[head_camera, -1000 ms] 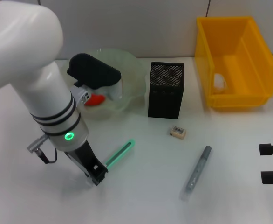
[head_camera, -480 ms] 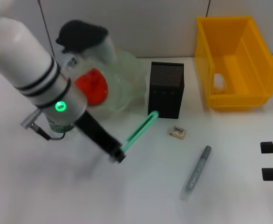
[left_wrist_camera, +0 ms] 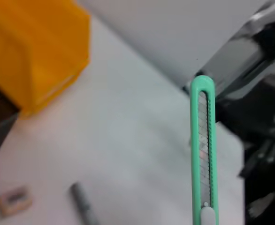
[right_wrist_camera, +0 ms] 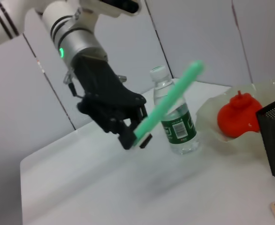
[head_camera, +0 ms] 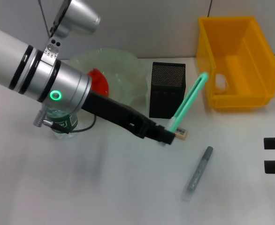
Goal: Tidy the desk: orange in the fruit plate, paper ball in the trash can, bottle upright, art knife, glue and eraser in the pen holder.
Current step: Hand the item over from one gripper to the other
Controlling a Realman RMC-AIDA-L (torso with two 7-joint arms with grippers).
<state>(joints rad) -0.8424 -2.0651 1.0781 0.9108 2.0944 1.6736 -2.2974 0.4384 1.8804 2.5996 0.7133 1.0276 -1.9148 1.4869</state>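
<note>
**Art knife airborne, pen holder next**

Left tool [head_camera: 168,137] clamped on the green art knife [head_camera: 189,102], blade end angled up beside the pen holder [head_camera: 167,90]. Eraser [head_camera: 180,133] just under the tool, grey glue stick [head_camera: 198,172] beyond it. Done, by my read: orange [head_camera: 98,80] in fruit plate [head_camera: 128,70], bottle [right_wrist_camera: 173,113] upright. Right tool [head_camera: 274,154] parked.

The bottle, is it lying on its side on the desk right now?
No, the bottle stands upright with its white cap on top, beside the fruit plate holding the orange.
</note>
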